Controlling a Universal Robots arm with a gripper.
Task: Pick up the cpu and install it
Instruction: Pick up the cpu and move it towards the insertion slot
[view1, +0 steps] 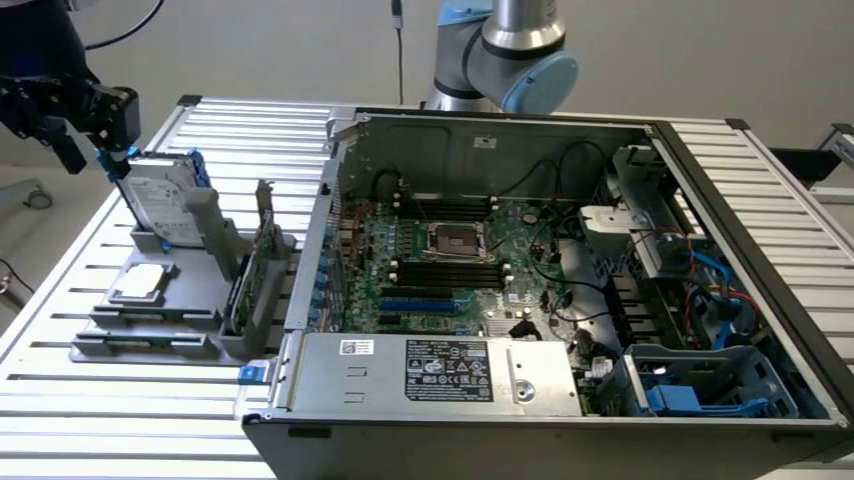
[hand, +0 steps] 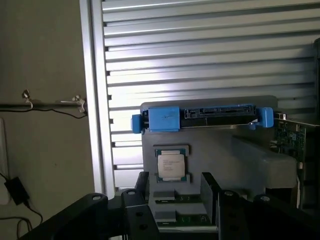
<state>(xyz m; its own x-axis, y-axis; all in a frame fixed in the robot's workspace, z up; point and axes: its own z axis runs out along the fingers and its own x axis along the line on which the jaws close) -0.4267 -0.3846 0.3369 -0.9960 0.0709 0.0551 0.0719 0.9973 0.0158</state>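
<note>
The cpu (hand: 170, 165) is seen lying flat, metal top up, in a shallow recess of the grey holder (hand: 225, 155). It sits just beside the upright hard drive (hand: 200, 117) with its blue brackets, on the slatted surface (view1: 80, 400) to the exterior view's left of the open computer case (view1: 534, 130). The pincer (hand: 177, 197) is poised above the holder, jaws spread wide with nothing between them. The chip is judged light, stiff and thin, with a smooth lid that could slip and a delicate underside. It is best taken squarely by two opposite edges, with light pressure, and kept level. The socket (view1: 451, 238) is seen on the board inside the case, well apart from the chip.
</note>
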